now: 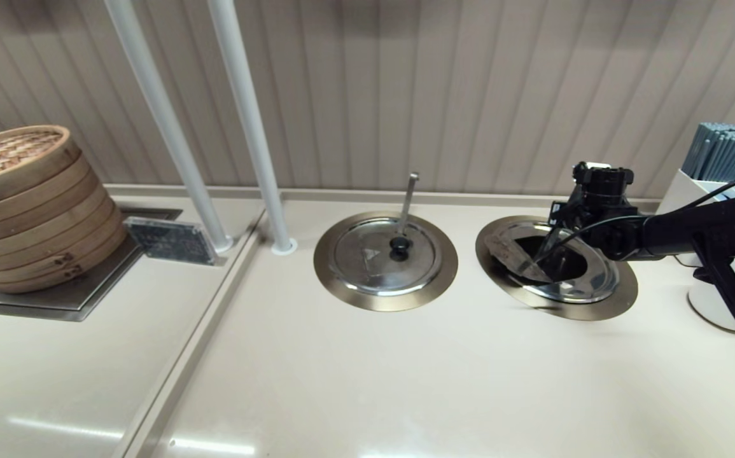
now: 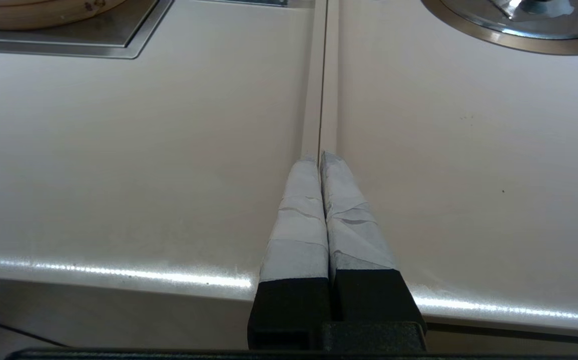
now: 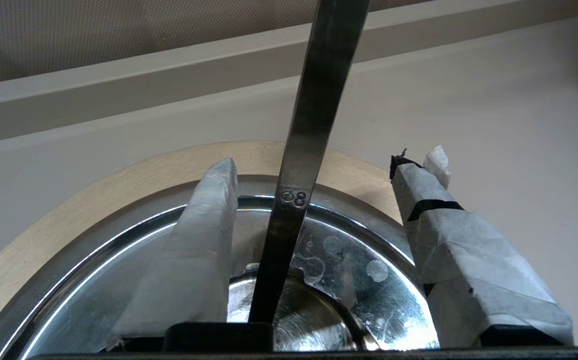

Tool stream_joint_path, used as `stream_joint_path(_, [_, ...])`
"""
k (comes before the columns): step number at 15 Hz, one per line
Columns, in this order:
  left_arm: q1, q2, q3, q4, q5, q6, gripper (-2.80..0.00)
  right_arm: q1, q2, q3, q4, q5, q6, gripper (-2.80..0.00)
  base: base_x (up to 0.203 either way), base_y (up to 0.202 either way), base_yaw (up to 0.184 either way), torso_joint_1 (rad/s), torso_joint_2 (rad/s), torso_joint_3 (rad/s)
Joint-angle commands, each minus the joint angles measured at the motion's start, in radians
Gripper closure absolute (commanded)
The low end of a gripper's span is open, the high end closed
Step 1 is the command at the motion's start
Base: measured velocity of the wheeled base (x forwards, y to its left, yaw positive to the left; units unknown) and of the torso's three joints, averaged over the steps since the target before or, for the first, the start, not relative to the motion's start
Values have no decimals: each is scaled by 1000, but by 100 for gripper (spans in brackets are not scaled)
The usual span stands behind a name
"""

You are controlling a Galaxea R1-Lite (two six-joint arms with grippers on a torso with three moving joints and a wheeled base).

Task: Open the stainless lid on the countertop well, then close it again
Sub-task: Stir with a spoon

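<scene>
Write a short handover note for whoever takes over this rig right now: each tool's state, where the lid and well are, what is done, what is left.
Left tool: shut, parked above the countertop seam near the front edge.
Right tool: open, over the countertop well, straddling a steel handle without gripping it.
Stainless lid: seated on the well, its wedge panel folded back, dark opening showing.
Done: lid opened.
Left: swing the panel shut, then withdraw.
</scene>
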Motion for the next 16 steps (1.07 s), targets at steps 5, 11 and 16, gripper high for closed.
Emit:
stream_joint_path(5, [0, 0, 0, 1, 0, 0, 0, -11, 83, -46, -64, 23, 41, -280, 0, 0, 0, 0, 0, 0])
stream_joint_path(11, [0, 0, 0, -1, 0, 0, 0, -27, 203, -155, -58, 32, 86, -280, 0, 0, 0, 0, 0, 0])
stream_joint_path(16, [0, 0, 0, 1, 0, 0, 0, -15, 193, -152, -63, 31, 90, -280, 0, 0, 0, 0, 0, 0])
